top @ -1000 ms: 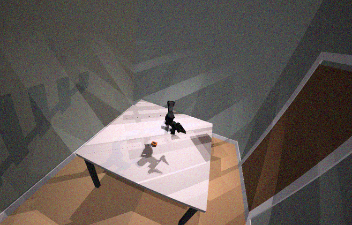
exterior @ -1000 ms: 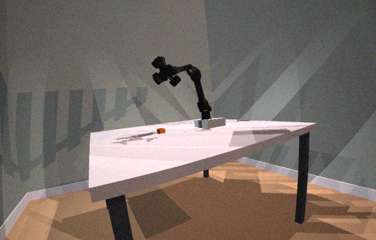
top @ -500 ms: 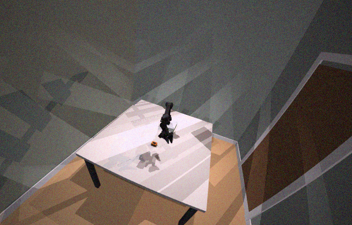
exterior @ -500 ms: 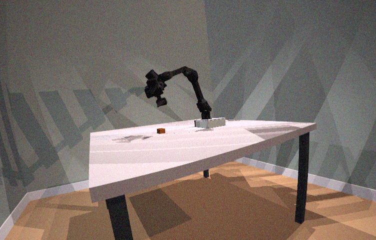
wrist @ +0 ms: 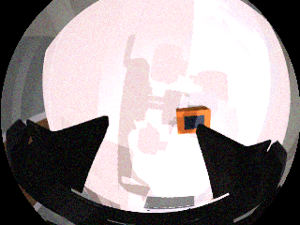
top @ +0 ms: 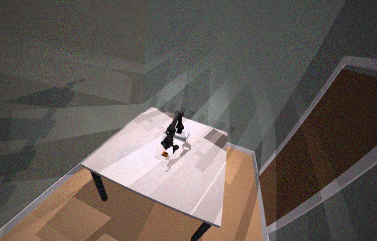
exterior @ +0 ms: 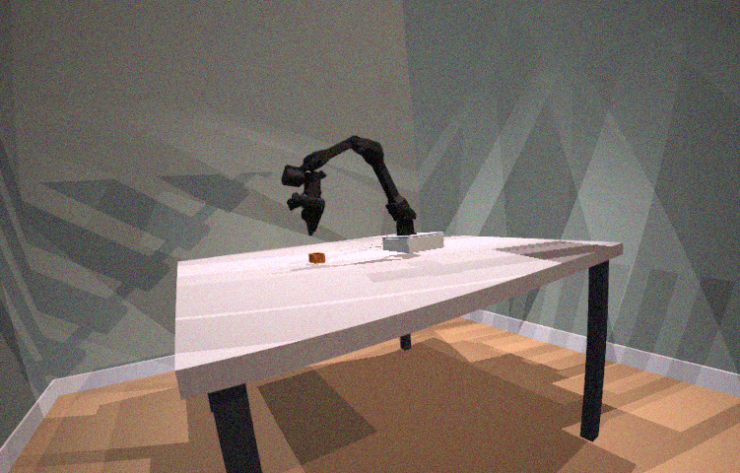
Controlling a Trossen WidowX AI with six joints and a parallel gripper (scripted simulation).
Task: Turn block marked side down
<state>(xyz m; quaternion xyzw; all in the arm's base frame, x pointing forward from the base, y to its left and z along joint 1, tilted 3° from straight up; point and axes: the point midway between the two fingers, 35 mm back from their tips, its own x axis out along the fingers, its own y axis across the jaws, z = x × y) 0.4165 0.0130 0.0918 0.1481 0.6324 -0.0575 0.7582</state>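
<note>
The small orange block (top: 164,153) (exterior: 316,257) (wrist: 193,120) rests on the white table (top: 121,171) (exterior: 233,299). Its dark rectangular mark faces up toward the wrist camera. My gripper (top: 169,150) (exterior: 310,232) (wrist: 154,122) is open and empty, pointing down above the table. In the wrist view the block lies off-centre to the right, by the tip of the right finger, which overlaps its lower right corner. In the exterior view the fingertips hang above the block with a gap between them.
The arm's light grey base (top: 181,136) (exterior: 422,242) (wrist: 169,202) stands on the table behind the block. Shadows of the arm fall across the table top. The table's front edge lies beyond the block, away from the base.
</note>
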